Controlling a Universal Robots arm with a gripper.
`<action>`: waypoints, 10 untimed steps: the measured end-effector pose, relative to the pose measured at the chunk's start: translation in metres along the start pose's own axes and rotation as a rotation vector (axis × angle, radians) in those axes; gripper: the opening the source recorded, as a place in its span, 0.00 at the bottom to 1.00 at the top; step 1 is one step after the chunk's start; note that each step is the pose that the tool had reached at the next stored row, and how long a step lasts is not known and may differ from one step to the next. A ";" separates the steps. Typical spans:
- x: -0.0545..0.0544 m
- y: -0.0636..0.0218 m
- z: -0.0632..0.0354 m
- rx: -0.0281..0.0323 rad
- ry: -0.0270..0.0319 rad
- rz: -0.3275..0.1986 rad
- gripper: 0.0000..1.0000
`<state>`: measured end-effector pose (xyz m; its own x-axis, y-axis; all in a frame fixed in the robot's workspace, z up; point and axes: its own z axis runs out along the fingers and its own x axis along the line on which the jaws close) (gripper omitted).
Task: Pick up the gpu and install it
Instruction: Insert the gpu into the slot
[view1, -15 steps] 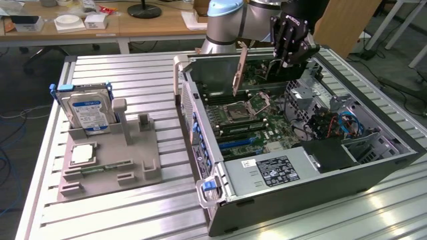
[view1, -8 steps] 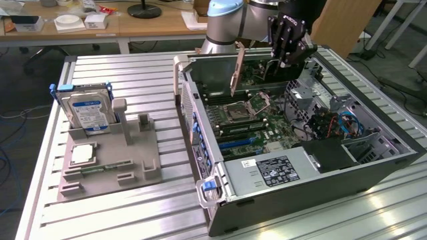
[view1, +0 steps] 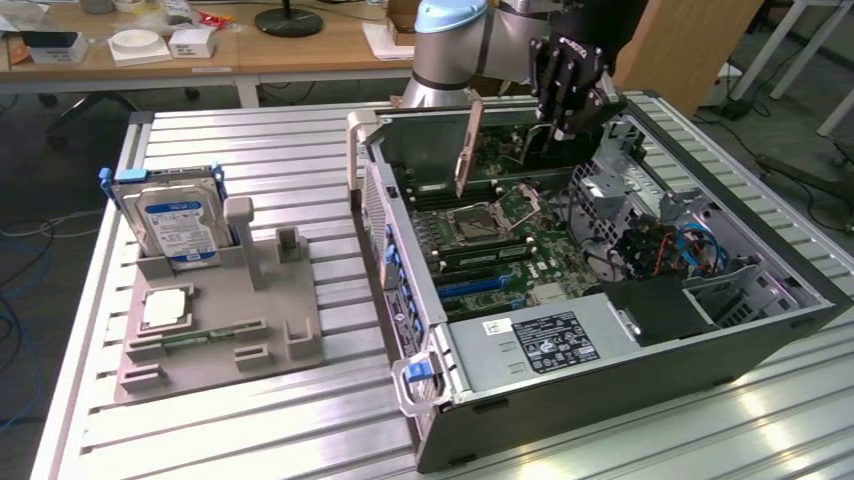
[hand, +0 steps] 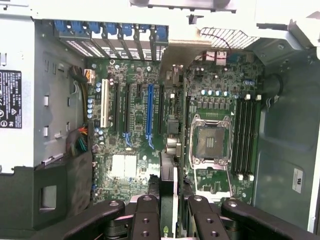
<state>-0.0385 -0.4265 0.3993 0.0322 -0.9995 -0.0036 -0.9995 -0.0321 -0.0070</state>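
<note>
Exterior view, claw: my claw (view1: 562, 122) hangs over the open computer case (view1: 747, 330), closed on the gpu.
Exterior view, gpu: the gpu (view1: 467, 150) is upright in the air above the motherboard (view1: 534, 250), with its bracket end toward the exterior view's left. I judge it is not yet seated.
Exterior view, desk: the hard drive (view1: 174, 225) stands in the grey holder (view1: 220, 330) on the desk (view1: 267, 440), well apart from the case.
Wrist view, claw: the claw (hand: 170, 212) has a finger on each side of the card, pinching it.
Wrist view, gpu: the gpu (hand: 168, 175) shows edge-on, between the blue slot (hand: 149, 112) and the CPU socket (hand: 210, 142). I cannot tell which slot it lines up with.
Risk, alignment: if the card sits off the slot line, its edge would land on bare board.
Risk, bracket: the bracket could catch the case wall and tilt the card.
Risk, grip: downward pressure could make the card pivot in the pinch.
</note>
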 end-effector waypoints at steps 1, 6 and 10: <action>0.000 0.0000 0.0017 0.0001 -0.0001 0.000 0.27; 0.000 0.0002 0.0097 -0.0001 0.0000 0.000 0.27; 0.000 0.0003 0.0171 0.0000 -0.0001 0.000 0.27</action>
<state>-0.0387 -0.4264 0.3823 0.0321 -0.9995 -0.0036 -0.9995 -0.0321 -0.0070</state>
